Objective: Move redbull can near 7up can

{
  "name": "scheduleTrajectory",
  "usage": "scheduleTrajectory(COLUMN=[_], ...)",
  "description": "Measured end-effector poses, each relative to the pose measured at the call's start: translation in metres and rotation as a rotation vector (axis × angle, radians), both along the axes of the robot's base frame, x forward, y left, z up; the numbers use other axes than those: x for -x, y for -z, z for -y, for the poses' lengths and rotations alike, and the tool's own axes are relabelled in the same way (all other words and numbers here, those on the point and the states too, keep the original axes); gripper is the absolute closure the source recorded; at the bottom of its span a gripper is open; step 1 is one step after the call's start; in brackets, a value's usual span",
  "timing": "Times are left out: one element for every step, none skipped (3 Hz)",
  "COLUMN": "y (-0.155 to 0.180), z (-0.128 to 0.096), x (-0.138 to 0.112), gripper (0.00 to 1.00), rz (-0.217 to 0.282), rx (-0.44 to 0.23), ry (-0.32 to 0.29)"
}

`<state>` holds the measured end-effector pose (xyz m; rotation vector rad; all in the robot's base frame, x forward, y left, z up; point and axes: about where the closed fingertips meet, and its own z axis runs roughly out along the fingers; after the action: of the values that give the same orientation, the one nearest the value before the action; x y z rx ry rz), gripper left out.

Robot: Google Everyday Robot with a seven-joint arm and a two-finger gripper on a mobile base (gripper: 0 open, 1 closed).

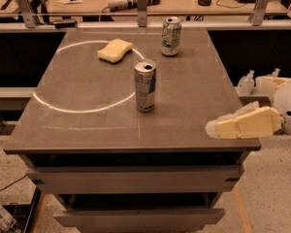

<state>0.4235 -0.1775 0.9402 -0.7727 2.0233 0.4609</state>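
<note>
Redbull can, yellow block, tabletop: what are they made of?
Redbull can: thin metal, with a shiny silver top. Yellow block: probably sponge foam, matte and soft-edged. Tabletop: smooth grey-brown, perhaps laminate, faintly reflective. The hand hovers at its right front edge.

Matt gripper (pixel 219 128) at right; glossy metal redbull can (pixel 145 87)

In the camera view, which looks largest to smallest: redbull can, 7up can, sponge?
1. redbull can, though it stands nearer.
2. 7up can and sponge look alike; no ranking.
The gripper hovers by the table's right front edge.
</note>
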Motion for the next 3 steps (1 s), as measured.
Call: scheduleTrajectory(y=[-0.0045, -0.0044, -0.0023], z=[-0.0213, -0.0212, -0.0245], x=[-0.0030, -0.0028, -0.0010], gripper=[0.00, 0.00, 0.00], rz=[0.087, 0.086, 0.101], rx=[-0.088, -0.086, -0.072], ry=[0.000, 0.001, 0.016])
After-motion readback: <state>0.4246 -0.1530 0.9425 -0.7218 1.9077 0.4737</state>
